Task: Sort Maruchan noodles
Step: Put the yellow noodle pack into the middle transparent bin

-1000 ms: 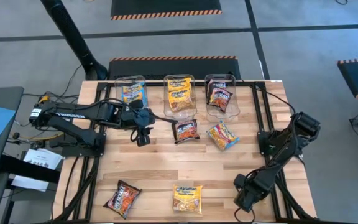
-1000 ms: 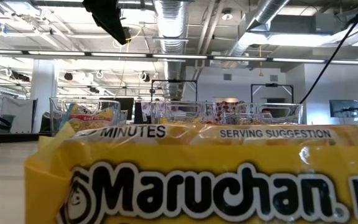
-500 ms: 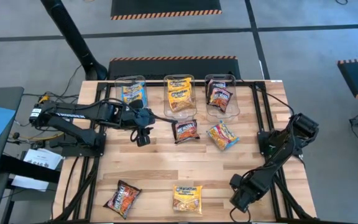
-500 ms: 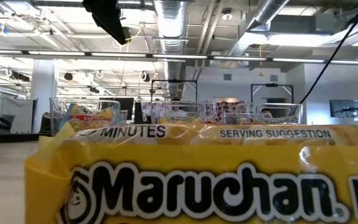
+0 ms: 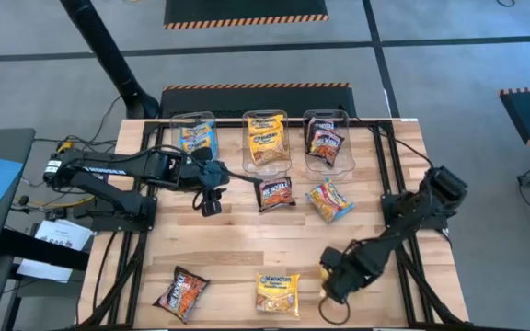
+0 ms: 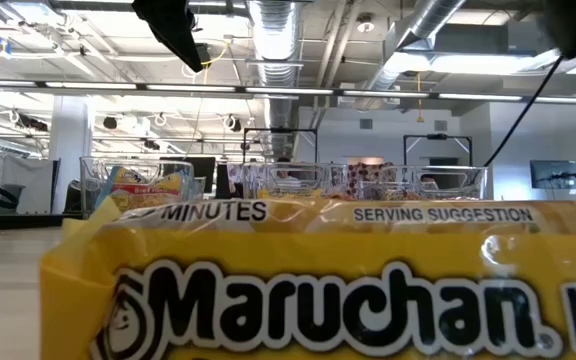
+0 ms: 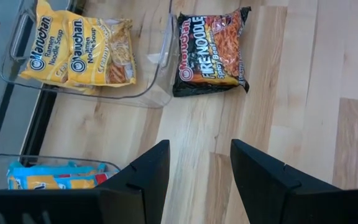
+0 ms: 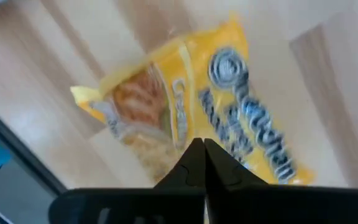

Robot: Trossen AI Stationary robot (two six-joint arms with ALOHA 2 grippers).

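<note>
**Q:** Wooden slats form the table (image 5: 237, 248); what surrounds and rests on it?

**A:** Grey floor with hazard-striped mats borders it, and the low view shows a ceiling of pipes and ducts. Along the far edge stand three clear bins: the left bin (image 5: 192, 138) holds light blue packets, the middle bin (image 5: 266, 140) yellow ones, the right bin (image 5: 326, 136) black-red ones. Loose on the wood, from left: a black-red packet (image 5: 181, 292) at the near edge, a yellow packet (image 5: 277, 293) beside it, a second black-red packet (image 5: 275, 193) just before the middle bin, and a yellow-pink packet (image 5: 328, 200) to its right.

**Q:** How are the arms posed?

**A:** The left gripper (image 5: 211, 201) reaches in from the left and hovers over bare wood near the left bin, fingers (image 7: 143, 177) parted, grasping nothing. The right gripper (image 5: 328, 283) stretches low from the right mount toward the near edge, just beside the yellow packet, fingertips (image 8: 197, 163) pressed together and empty.
</note>
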